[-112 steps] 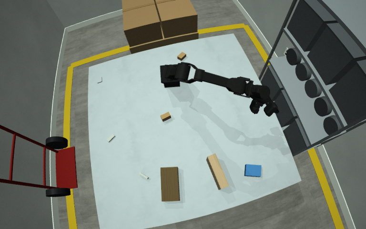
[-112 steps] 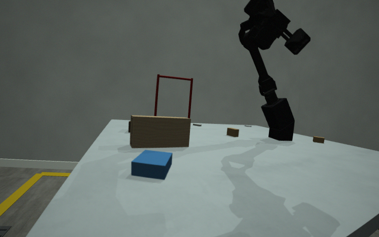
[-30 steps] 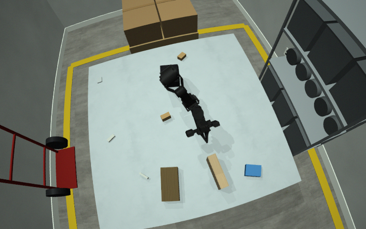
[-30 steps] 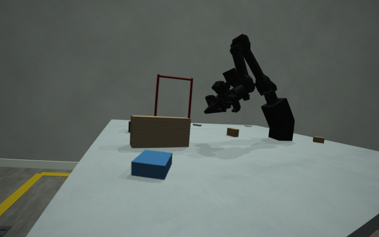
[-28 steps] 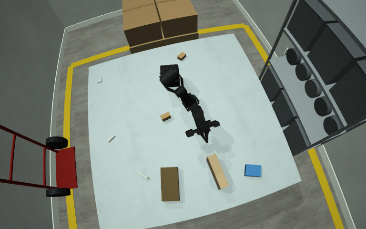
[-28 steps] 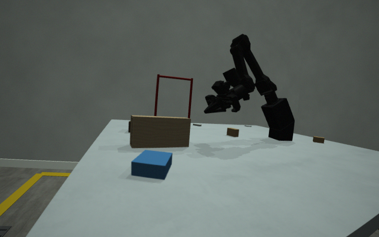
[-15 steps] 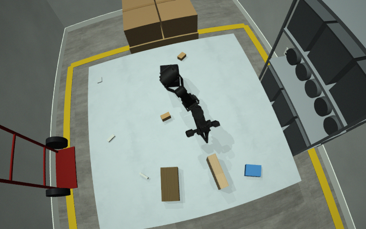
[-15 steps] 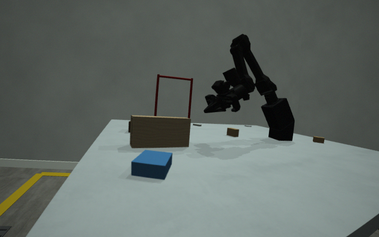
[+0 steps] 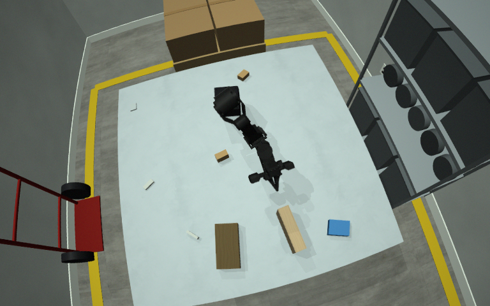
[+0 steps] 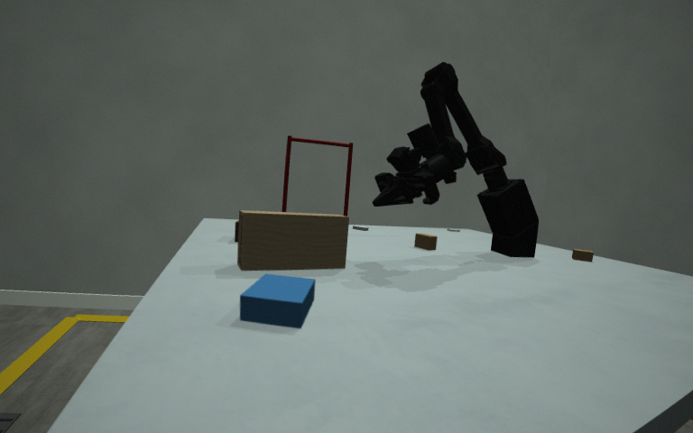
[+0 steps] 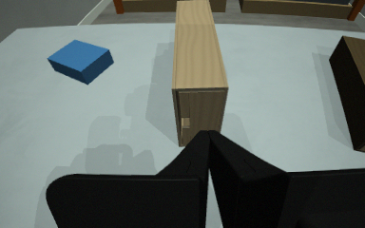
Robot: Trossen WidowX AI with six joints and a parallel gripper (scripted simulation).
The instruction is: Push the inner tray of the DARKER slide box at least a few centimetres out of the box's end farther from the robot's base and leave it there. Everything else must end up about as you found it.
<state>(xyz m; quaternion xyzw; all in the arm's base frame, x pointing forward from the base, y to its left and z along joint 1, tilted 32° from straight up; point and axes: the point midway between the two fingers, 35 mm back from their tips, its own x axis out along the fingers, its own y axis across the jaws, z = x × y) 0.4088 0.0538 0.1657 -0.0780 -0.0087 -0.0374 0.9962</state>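
The darker slide box lies flat on the table, far from the robot's base, with its long side pointing away from the base. In the wrist view its dark long side and part of its top show, at the right edge. The lighter slide box lies to its right. In the wrist view this lighter box is straight ahead, with a notch in its near end face. My gripper is shut and empty. It hangs above the table a little short of the lighter box's near end, with the fingertips pointing at it. In the side view the gripper is well above the table.
A blue block lies right of the lighter box. Two small tan blocks and several small white sticks lie on the table. Cardboard boxes stand behind the base, a red hand truck on the left and a shelf on the right.
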